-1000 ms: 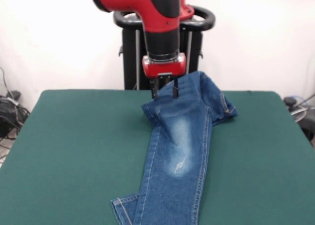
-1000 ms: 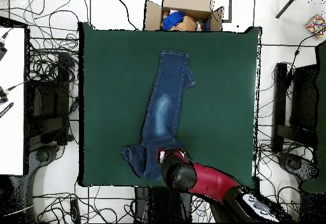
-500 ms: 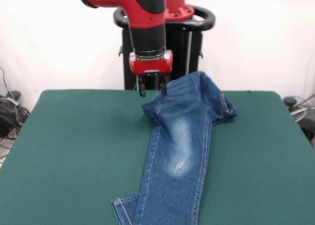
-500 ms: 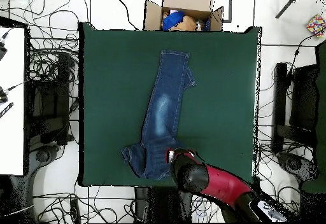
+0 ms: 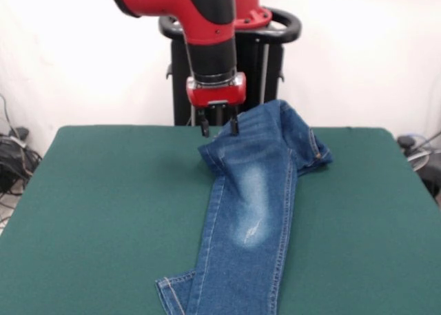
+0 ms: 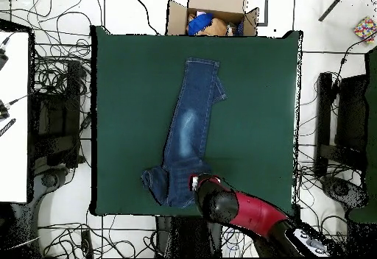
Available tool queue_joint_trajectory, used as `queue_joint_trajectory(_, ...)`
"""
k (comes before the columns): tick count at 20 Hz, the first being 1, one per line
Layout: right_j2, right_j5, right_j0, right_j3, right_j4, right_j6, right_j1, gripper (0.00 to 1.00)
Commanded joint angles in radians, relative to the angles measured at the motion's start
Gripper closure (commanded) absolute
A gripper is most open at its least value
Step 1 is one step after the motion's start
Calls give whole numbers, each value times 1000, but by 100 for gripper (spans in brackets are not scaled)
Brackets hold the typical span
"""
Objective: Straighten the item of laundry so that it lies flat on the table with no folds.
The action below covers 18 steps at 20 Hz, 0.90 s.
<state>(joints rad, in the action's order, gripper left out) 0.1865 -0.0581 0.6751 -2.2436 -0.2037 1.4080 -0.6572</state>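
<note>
Gripper [image 5: 220,129] shifted left off jeans [image 5: 251,211] | fingers apart, empty | waist end still bunched; table [image 5: 96,211] | 0 folds cleared

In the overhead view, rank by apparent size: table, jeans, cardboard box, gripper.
1. table
2. jeans
3. cardboard box, partly cut off by the table edge
4. gripper, mostly hidden under the arm, so its rank is unsure

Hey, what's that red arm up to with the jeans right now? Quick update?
Gripper open, empty, at the bunched waist end. Jeans not flat: waist crumpled, legs lying stacked. Nothing else on the table.
</note>
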Motion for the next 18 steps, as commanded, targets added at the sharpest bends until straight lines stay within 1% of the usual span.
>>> queue_joint_trajectory(1, 82, -22, -37, 104, -29, 100, 66, 0)
queue_joint_trajectory(8, 88, -17, -50, 131, -27, 109, 89, 0)
queue_joint_trajectory(14, 85, -12, -61, 125, -23, 120, 74, 0)
queue_joint_trajectory(18, 63, 2, -82, 125, -25, 129, 72, 0)
